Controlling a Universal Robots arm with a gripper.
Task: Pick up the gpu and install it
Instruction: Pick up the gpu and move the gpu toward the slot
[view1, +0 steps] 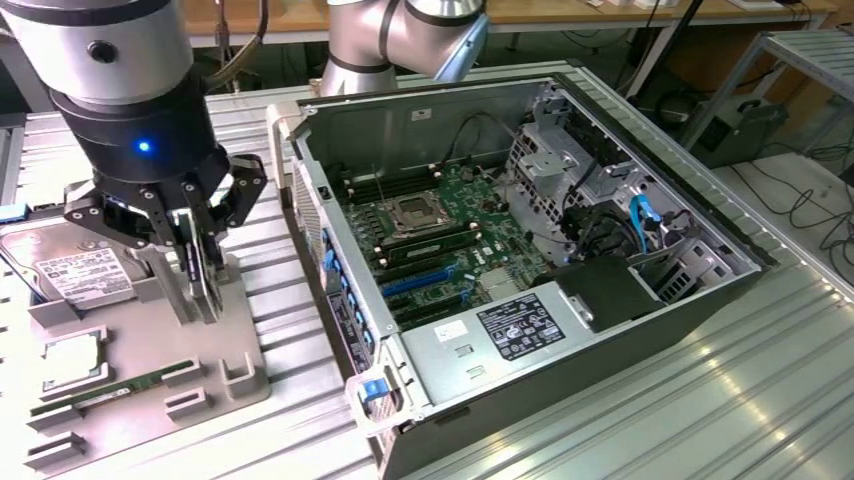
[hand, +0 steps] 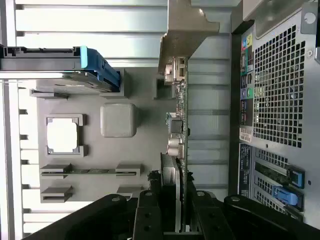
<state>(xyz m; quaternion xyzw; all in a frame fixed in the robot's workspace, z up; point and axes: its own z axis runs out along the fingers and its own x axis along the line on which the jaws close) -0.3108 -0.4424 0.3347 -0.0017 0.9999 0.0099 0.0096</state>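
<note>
Green-backed and thin, the gpu hangs in the gripper, clear of its slot in the grey tray, upright rather than flat. Judging by this, the pose was there so that both faces were free for a pinch from above. The gripper has it that way: in the wrist view the gripper has a finger on each side of the card, drawn in against its faces, so it looks clamped on the gpu. The bracket sits at the end far from the fingers. The card's lower edge has left the slot.

On the tray, beside the gpu on the exterior view's left, a hard drive leans in its own holder. A cpu and a memory stick lie nearer the camera. Each has its own seat, apart from the others, which probably keeps the grasps separate.

Just to the exterior view's right lies the case, on its side with the panel off. Its motherboard faces up, and the blue slots can be reached from above.

Everything rests on a table of ribbed aluminium profiles. Behind it are wooden desks, and cables trail on the floor.
</note>
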